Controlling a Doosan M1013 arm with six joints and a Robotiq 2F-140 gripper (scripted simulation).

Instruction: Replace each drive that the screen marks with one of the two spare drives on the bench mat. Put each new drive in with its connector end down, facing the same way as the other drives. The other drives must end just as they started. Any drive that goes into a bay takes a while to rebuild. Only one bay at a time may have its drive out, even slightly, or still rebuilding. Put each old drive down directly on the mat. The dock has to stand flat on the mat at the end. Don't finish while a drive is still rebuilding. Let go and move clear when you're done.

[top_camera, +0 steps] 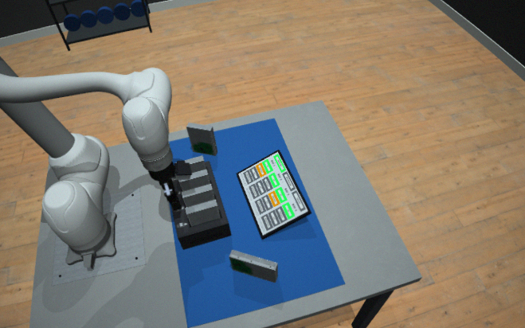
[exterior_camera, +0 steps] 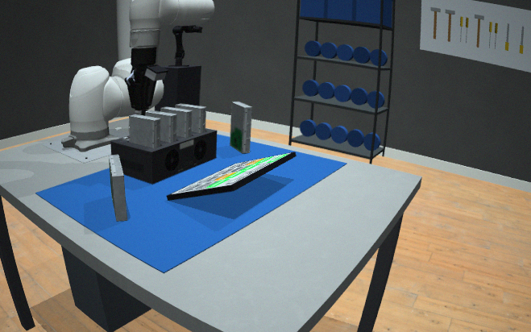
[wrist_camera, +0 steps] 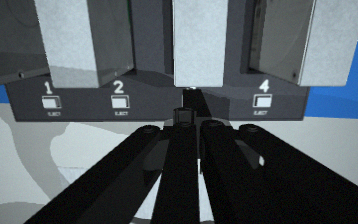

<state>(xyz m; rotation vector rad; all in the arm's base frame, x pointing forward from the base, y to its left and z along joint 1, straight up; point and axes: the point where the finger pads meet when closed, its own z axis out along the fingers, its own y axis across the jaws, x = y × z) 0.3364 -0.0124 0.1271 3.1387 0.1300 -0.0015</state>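
Observation:
The black dock (top_camera: 205,235) (exterior_camera: 134,165) (wrist_camera: 150,109) stands on the blue mat (top_camera: 300,260) (exterior_camera: 163,247) with four upright grey drives in its bays. My gripper (top_camera: 178,206) (exterior_camera: 143,111) (wrist_camera: 191,104) is shut and empty, its tips pointing down at the bay 3 eject button, which they cover, beside the bay 3 drive (wrist_camera: 200,45). Whether the button is pressed is hidden. One spare drive (top_camera: 201,137) (exterior_camera: 240,128) stands beyond the dock's far end; the other spare drive (top_camera: 254,267) (exterior_camera: 118,191) stands off its near end. The tilted screen (top_camera: 274,193) (exterior_camera: 234,171) shows orange blocks in two bay groups.
The dock's eject buttons for bay 1 (wrist_camera: 51,102), bay 2 (wrist_camera: 120,102) and bay 4 (wrist_camera: 263,101) show along its edge. The arm's base stands on a metal plate (top_camera: 129,260) behind the dock. A shelf rack (exterior_camera: 342,101) stands behind the table.

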